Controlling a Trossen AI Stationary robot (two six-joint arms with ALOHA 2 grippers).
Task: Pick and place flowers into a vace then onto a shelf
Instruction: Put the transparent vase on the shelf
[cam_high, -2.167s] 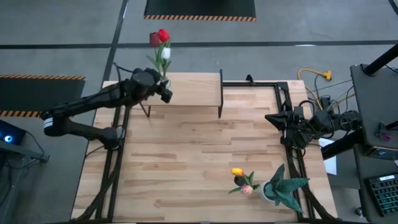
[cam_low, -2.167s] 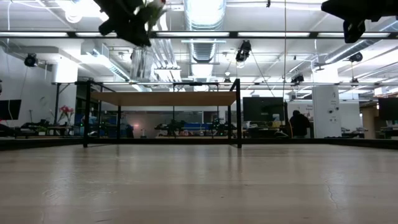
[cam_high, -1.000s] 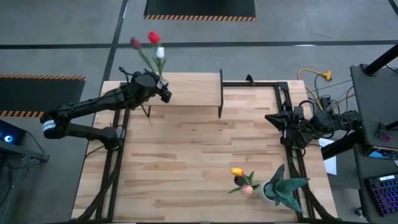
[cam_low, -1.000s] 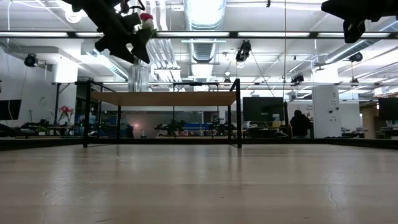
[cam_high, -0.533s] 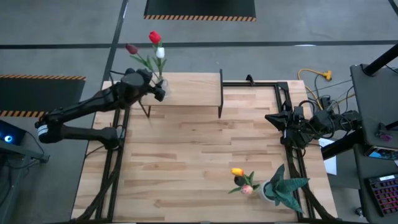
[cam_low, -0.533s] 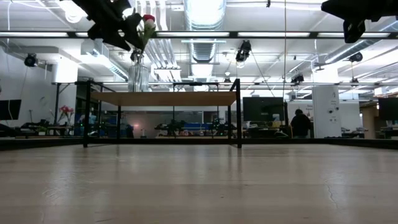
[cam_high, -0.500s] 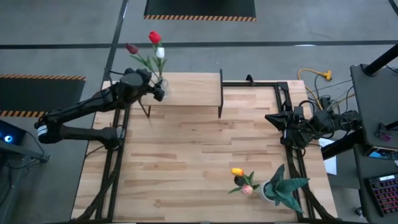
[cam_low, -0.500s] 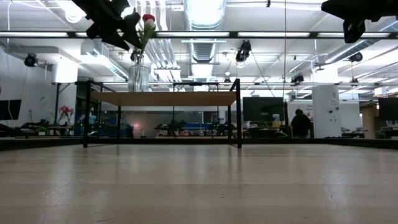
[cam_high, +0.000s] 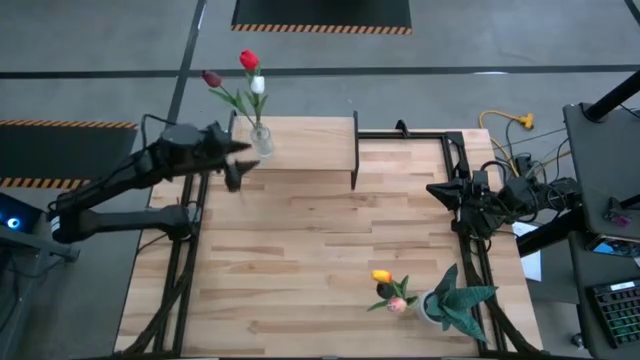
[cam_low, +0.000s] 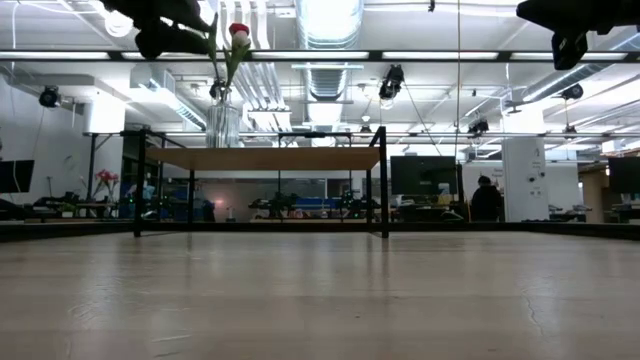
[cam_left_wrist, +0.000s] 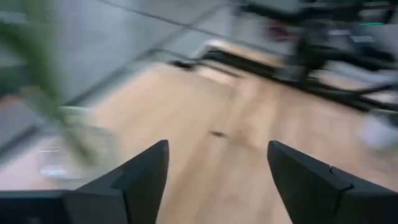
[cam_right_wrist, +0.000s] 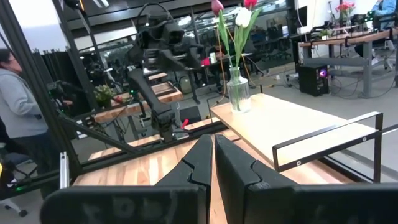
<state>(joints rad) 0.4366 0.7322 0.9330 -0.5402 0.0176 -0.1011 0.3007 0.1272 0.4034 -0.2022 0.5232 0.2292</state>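
The light is bright and even, and it comes from long ceiling lamps that glare white in the low view. On the pale wooden table top the shadows are soft and weak. The left wrist view is strongly smeared by motion blur (only its two dark fingers are sharp). The right wrist view is clear, with a bright room behind.
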